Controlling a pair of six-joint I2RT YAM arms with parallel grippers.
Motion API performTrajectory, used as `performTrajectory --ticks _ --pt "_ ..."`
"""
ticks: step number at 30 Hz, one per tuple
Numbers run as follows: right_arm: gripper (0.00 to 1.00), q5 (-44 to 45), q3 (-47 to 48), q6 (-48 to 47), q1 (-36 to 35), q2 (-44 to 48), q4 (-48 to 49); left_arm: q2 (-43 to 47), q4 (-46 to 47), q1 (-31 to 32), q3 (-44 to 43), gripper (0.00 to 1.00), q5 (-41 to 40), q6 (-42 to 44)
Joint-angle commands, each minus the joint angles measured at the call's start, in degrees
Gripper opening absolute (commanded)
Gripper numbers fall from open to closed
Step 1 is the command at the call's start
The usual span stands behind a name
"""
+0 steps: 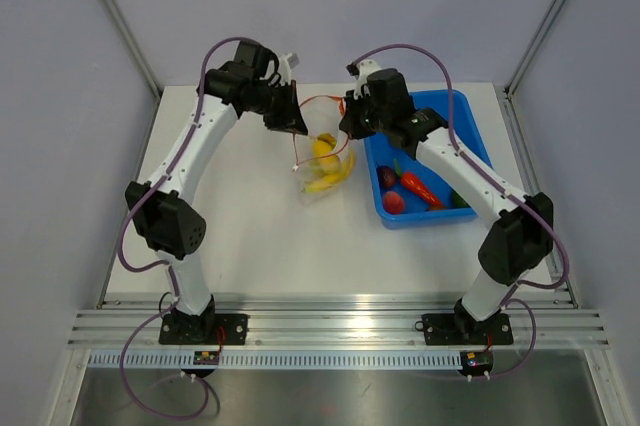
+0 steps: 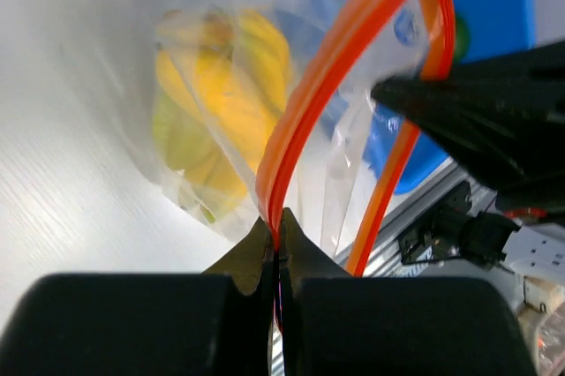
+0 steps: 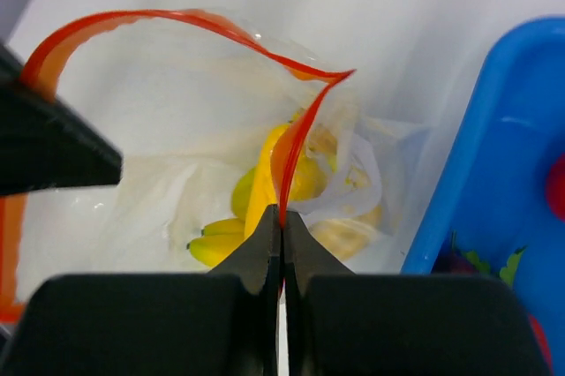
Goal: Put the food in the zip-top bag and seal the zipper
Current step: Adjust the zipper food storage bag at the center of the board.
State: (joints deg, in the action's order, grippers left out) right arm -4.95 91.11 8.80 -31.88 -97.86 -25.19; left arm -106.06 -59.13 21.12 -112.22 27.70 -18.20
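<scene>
The yellow banana (image 1: 330,168) lies inside the clear zip-top bag (image 1: 318,186), which hangs over the table's middle back. It shows through the plastic in the left wrist view (image 2: 225,85) and the right wrist view (image 3: 265,191). The orange-red zipper (image 1: 322,100) runs between my two grippers. My left gripper (image 1: 293,128) is shut on the left lip of the bag's mouth. My right gripper (image 1: 349,126) is shut on the right lip of the bag's mouth. The bag's mouth gapes open between them.
A blue bin (image 1: 470,136) stands at the right of the bag, holding a red tomato (image 1: 394,202), an orange carrot (image 1: 420,189) and other toy food. Metal frame posts rise at the back corners.
</scene>
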Motion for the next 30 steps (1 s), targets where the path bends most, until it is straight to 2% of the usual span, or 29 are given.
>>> performTrajectory --ticks 1,2,5,10,11,13,14,15,18,19,21,25,27,30 --pt "0.00 -4.3 5.7 0.3 -0.3 5.5 1.2 -1.2 -0.5 -1.9 -11.6 0.00 -1.1 0.5" --pt "0.00 -4.3 4.9 2.4 -0.3 5.8 1.6 -1.8 -1.4 -2.1 -15.6 0.00 -1.2 0.5" --pt "0.00 -3.8 -0.1 6.6 -0.3 6.8 4.4 -2.6 -0.8 -2.1 -17.2 0.00 -1.0 0.5" --pt "0.00 -4.7 -13.6 14.8 -0.4 7.9 14.7 -0.5 2.8 -2.1 -6.5 0.00 1.0 1.6" --pt "0.00 -4.4 -18.2 18.7 -0.3 8.3 18.5 0.1 3.4 -2.1 -4.6 0.04 1.6 2.0" --pt "0.02 -4.4 -21.7 22.4 -0.3 9.0 21.4 0.8 3.4 -2.1 -0.6 0.23 1.7 3.1" --pt "0.04 -4.5 -23.2 25.7 -0.4 8.8 21.8 0.9 2.5 -2.1 -0.3 0.37 1.5 3.5" --pt "0.06 -4.2 -23.3 27.7 -0.3 8.4 21.1 1.1 1.9 -2.1 -0.4 0.47 1.1 4.0" --pt "0.08 -6.1 -20.6 31.7 -0.3 6.0 15.3 3.2 -0.1 -2.1 -1.7 0.70 -0.1 4.2" --pt "0.08 -7.1 -19.8 31.8 -0.4 5.2 13.9 4.2 -0.3 -2.1 -1.8 0.74 -0.5 4.1" --pt "0.07 -8.2 -18.7 32.0 -0.4 4.2 12.5 7.9 -0.7 -2.1 -1.4 0.77 -2.7 4.4" --pt "0.07 -7.6 -19.4 31.6 -0.4 5.8 11.9 15.8 -0.3 -2.1 6.0 0.78 -9.8 5.7" --pt "0.08 -6.7 -19.8 31.0 -0.5 7.7 10.9 21.0 1.3 -2.1 14.6 0.79 -14.4 4.8" --pt "0.08 -5.4 -20.8 28.4 -0.4 10.6 9.3 27.4 5.8 -2.1 26.5 0.78 -16.0 -2.5"
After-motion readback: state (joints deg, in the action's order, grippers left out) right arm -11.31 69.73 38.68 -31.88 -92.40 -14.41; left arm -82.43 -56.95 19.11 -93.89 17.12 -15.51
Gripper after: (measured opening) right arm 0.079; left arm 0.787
